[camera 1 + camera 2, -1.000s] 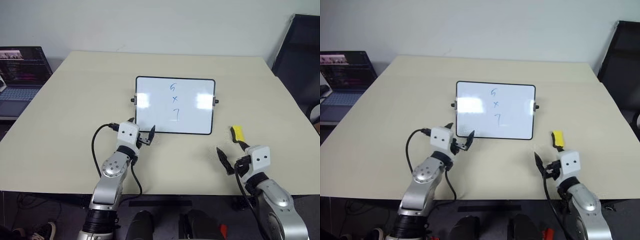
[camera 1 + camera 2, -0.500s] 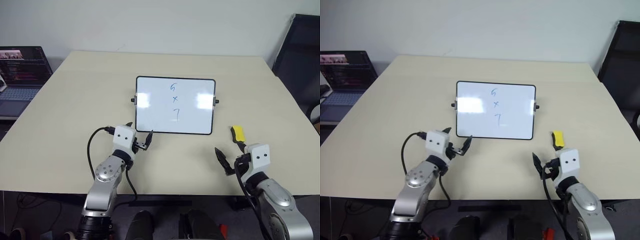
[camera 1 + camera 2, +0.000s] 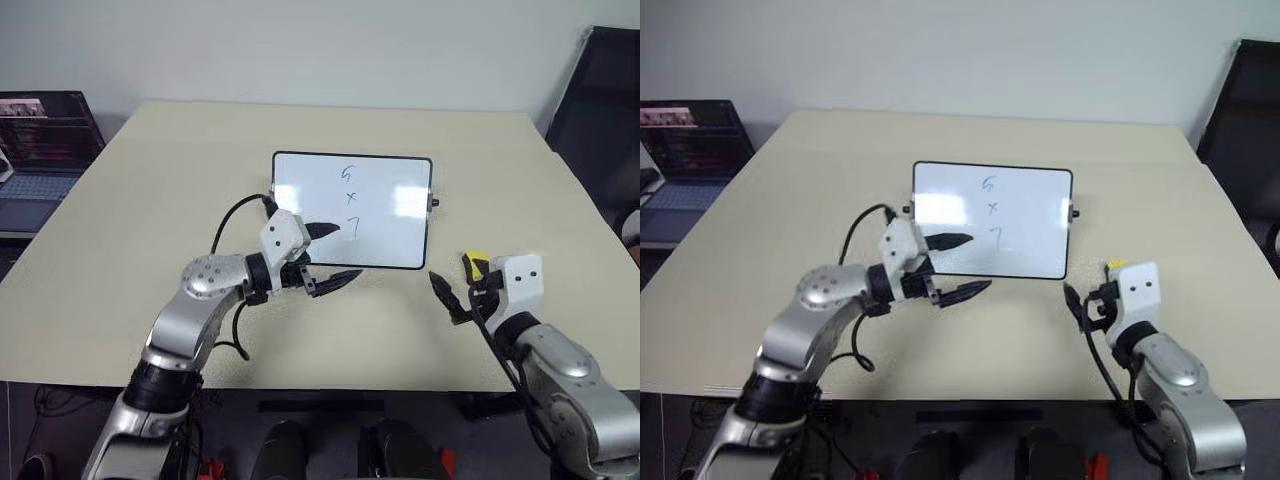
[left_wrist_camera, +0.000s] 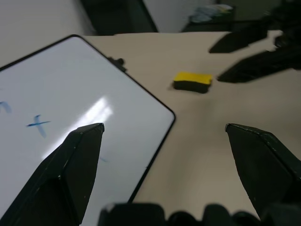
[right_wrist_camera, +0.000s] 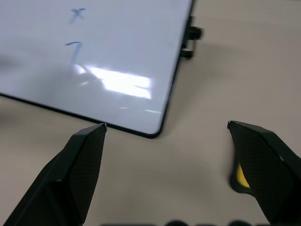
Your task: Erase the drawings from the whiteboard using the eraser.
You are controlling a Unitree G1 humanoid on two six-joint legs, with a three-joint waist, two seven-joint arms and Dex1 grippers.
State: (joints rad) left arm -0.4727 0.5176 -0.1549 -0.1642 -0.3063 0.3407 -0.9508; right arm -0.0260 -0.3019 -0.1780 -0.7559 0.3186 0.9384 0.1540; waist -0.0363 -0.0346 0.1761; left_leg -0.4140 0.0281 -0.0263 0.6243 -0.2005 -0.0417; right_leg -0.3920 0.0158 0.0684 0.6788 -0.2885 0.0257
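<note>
The eraser lies on the table just right of the whiteboard's near right corner, right beside the right gripper, whose fingers are spread wide and empty. The drawings sit untouched mid-board. Since a second ago the left gripper has lifted and swung right, now pointing across the board's near edge, fingers spread, holding nothing. The right gripper has risen too.

Bright; glare on whiteboard
</note>
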